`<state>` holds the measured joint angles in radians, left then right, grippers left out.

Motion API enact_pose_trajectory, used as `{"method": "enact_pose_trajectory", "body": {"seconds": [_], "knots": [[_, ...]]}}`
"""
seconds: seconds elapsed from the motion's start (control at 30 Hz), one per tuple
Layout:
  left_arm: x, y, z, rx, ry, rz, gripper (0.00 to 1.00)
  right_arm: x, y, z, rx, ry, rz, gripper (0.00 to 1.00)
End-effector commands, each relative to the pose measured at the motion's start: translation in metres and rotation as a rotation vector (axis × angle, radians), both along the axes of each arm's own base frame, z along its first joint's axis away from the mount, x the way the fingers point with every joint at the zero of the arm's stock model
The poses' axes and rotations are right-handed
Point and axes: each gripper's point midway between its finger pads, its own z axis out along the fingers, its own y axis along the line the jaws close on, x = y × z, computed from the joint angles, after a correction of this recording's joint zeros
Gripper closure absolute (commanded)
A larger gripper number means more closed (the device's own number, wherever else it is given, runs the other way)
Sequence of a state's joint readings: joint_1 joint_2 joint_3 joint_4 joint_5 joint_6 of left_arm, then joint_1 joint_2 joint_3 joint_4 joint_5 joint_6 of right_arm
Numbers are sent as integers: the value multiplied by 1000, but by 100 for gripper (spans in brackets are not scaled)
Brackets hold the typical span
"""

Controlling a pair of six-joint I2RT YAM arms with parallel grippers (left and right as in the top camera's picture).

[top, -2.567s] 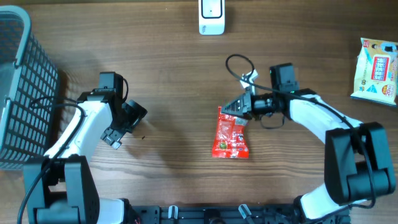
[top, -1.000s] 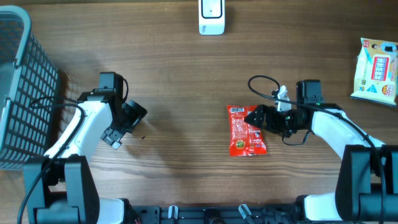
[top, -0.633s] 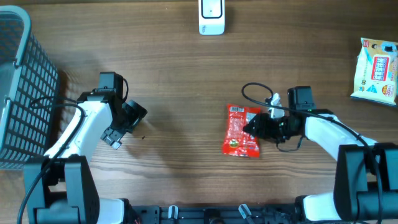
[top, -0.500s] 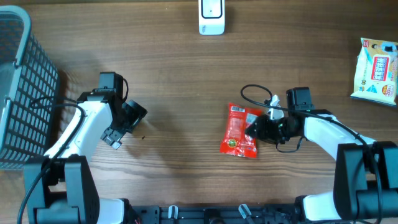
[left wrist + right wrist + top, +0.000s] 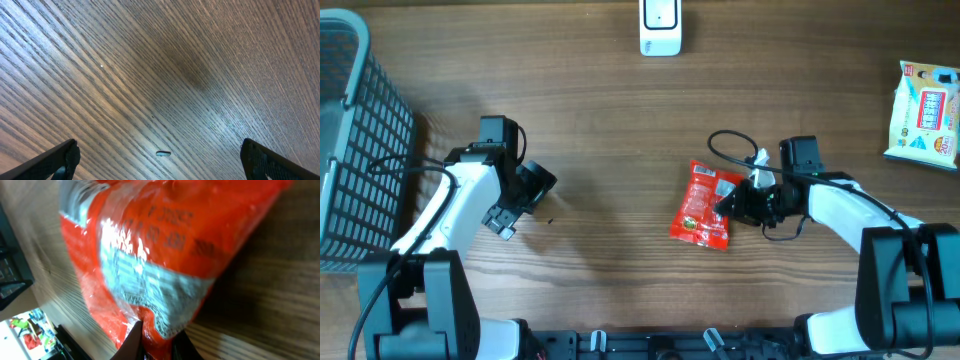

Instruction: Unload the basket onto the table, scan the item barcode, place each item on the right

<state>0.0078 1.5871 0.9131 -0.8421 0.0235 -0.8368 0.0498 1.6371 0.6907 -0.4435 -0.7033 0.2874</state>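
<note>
You have one red packet (image 5: 701, 204) lying flat on the table (image 5: 600, 110), a little toward 3 o'clock from the middle, its long side tilted so the top leans toward 1 o'clock. Your right gripper (image 5: 727, 203) comes in from 3 o'clock and has its fingers pressed together on the packet's right edge; in the right wrist view the crimped seam sits pinched between them, with printed text showing on the shiny face. Your left gripper (image 5: 535, 185) hangs well apart toward 9 o'clock with its two fingers spread wide over bare wood, holding nothing, one small speck (image 5: 163, 153) below it. One white scanner (image 5: 660, 27) stands at 12 o'clock. One grey basket (image 5: 350, 150) sits at the 9 o'clock edge. One second packet (image 5: 926, 112), yellow and white, lies far out at 2 o'clock.
</note>
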Motion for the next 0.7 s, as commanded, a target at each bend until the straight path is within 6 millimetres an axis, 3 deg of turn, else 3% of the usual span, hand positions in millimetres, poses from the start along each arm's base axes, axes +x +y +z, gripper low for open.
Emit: {"method": "enact_pose_trajectory", "body": {"seconds": [0.0, 0.2, 0.33, 0.53, 0.67], "knots": [[-3, 3, -4, 13, 17, 17, 0, 27, 6, 19, 25, -90, 28, 96], [-3, 3, -4, 13, 17, 17, 0, 65, 8, 51, 6, -313, 149, 96], [-3, 3, -4, 13, 17, 17, 0, 75, 27, 79, 136, -487, 258, 96], [-3, 3, -4, 13, 17, 17, 0, 76, 23, 74, 108, -450, 222, 96], [-3, 3, -4, 13, 17, 17, 0, 69, 6, 52, -22, -346, 175, 96]]}}
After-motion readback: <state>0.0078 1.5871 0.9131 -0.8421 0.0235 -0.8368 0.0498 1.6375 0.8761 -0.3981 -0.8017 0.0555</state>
